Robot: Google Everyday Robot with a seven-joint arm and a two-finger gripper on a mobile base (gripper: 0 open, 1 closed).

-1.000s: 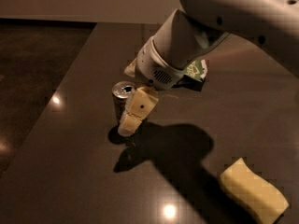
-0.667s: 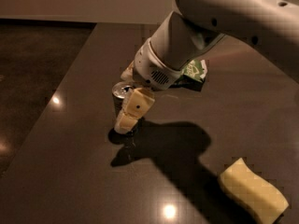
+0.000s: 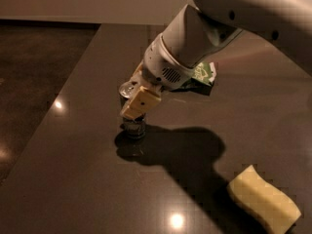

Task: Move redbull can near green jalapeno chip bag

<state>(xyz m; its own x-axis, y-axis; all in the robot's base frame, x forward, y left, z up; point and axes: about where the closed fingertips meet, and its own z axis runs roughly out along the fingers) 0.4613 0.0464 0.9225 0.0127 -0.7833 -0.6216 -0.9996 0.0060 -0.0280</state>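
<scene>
The redbull can point(image 3: 133, 126) stands on the dark table, left of centre, its silver top point(image 3: 127, 88) showing beside the arm. My gripper point(image 3: 131, 101) reaches down from the upper right and is around the can, with one tan finger point(image 3: 141, 101) across its front and the other behind it. The jaws are still closing on the can's sides. The green jalapeno chip bag point(image 3: 202, 74) lies behind the arm to the right of the can, mostly hidden by the wrist.
A pale yellow wavy sponge point(image 3: 263, 201) lies at the front right. The table's left edge point(image 3: 58, 96) runs diagonally, with darker floor beyond it. The arm's shadow falls across the middle of the table.
The gripper has been closing around the can; the front finger, earlier to the can's right, now crosses its front. The can stays in about the same spot.
</scene>
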